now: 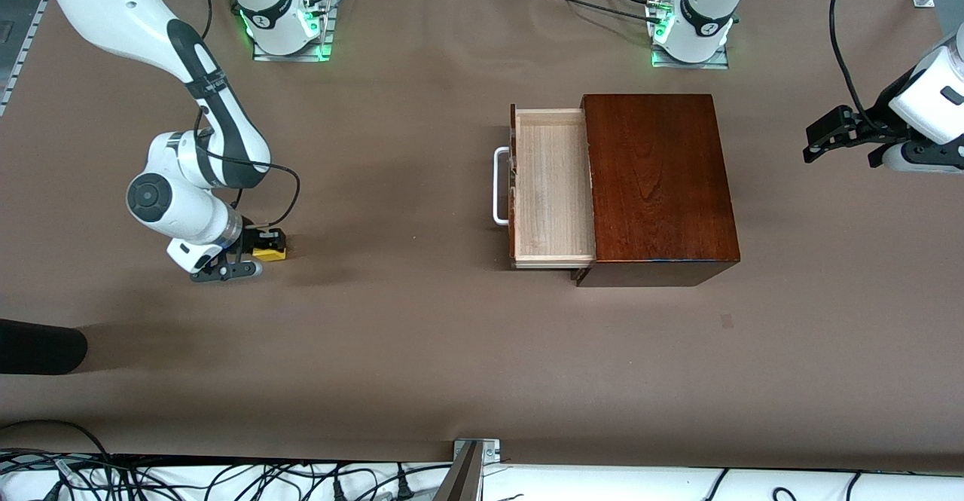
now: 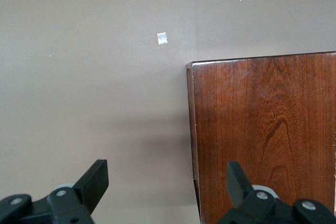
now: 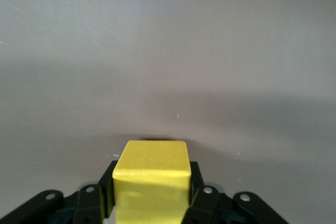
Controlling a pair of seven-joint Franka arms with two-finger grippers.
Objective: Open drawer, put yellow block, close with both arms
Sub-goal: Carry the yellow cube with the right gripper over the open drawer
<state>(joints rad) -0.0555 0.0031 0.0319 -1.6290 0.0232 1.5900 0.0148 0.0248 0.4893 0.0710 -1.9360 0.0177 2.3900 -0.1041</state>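
Note:
The yellow block (image 1: pixel 269 253) is low at the table toward the right arm's end, between the fingers of my right gripper (image 1: pixel 265 249). In the right wrist view the block (image 3: pixel 152 179) fills the gap and the gripper (image 3: pixel 152 192) is shut on it. The drawer (image 1: pixel 551 192) stands pulled out of the mahogany box (image 1: pixel 659 184), empty, with its white handle (image 1: pixel 498 186) toward the right arm's end. My left gripper (image 1: pixel 828 135) waits open and empty in the air at the left arm's end. The left wrist view shows it (image 2: pixel 165 174) over the box's corner (image 2: pixel 262 129).
A black rounded object (image 1: pixel 38 346) lies at the table's edge nearer the front camera, at the right arm's end. A small pale patch (image 1: pixel 726 321) marks the brown cover nearer the camera than the box; it also shows in the left wrist view (image 2: pixel 162 38).

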